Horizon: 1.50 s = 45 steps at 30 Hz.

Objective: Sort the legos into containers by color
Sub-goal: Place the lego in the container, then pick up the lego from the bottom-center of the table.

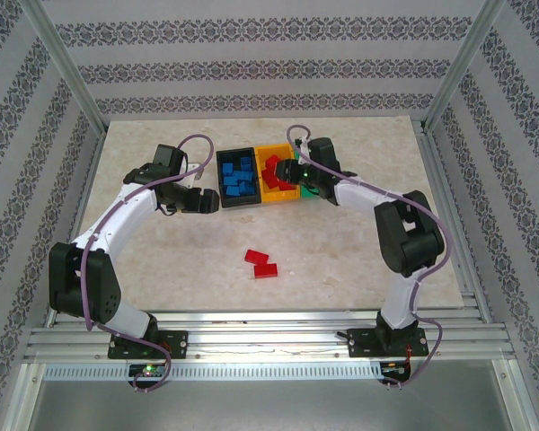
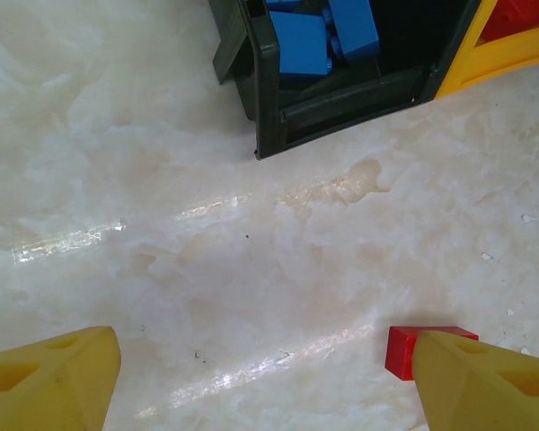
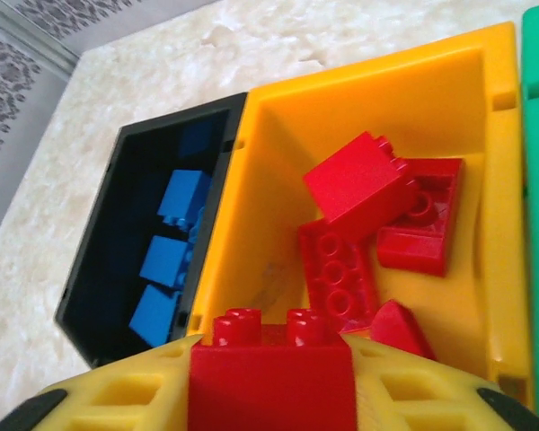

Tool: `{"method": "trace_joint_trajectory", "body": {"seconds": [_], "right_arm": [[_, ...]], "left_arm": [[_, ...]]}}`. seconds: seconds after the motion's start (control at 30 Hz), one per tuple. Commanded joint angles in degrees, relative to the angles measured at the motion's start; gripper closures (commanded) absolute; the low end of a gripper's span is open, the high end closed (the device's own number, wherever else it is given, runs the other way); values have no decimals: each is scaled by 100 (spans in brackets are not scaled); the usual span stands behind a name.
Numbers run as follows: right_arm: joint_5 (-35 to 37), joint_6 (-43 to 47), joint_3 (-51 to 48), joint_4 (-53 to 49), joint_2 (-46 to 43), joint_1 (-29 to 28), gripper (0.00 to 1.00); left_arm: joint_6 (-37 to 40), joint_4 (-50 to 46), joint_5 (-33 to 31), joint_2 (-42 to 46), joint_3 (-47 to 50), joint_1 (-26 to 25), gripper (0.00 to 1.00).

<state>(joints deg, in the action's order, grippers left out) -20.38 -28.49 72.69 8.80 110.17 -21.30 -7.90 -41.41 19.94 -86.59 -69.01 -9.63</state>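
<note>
My right tool (image 1: 294,172) holds a red brick (image 3: 269,373) over the orange-yellow bin (image 3: 251,206); my left tool (image 2: 265,364) stands wide above the tabletop (image 2: 162,224) near the black bin (image 2: 341,108). Two loose red bricks (image 1: 261,262) lie mid-tabletop.

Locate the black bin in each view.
Top external: black bin just above picture centre.
Left wrist: black bin at top centre, blue legos inside.
Right wrist: black bin at left.
Shared landmark: orange-yellow bin joined to its right side.
</note>
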Motion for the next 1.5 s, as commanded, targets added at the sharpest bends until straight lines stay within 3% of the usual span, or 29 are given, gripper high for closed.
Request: {"method": "trace_joint_trajectory", "body": {"seconds": [0.0, 0.1, 0.47, 0.77, 0.93, 1.2, 1.47], "right_arm": [[-380, -22, 758, -469, 336, 63, 50], [-426, 18, 824, -482, 367, 43, 44], [-367, 516, -356, -392, -481, -218, 44], [-490, 1247, -1121, -1083, -1038, -713, 44], [-1007, 1900, -1171, -1688, -860, -1128, 43], [-381, 2532, -1142, -2354, -787, -2007, 42], [389, 2974, -907, -3014, -696, -2450, 42]], "left_arm": [[83, -105, 97, -47, -136, 71, 15], [85, -104, 98, -51, -121, 73, 15], [79, -95, 152, -143, -132, 71, 15], [89, -117, 104, -232, -147, 73, 15], [105, -140, 49, -263, -156, 73, 15], [120, -155, 12, -275, -169, 75, 15], [122, -166, 24, -273, -174, 75, 15]]}}
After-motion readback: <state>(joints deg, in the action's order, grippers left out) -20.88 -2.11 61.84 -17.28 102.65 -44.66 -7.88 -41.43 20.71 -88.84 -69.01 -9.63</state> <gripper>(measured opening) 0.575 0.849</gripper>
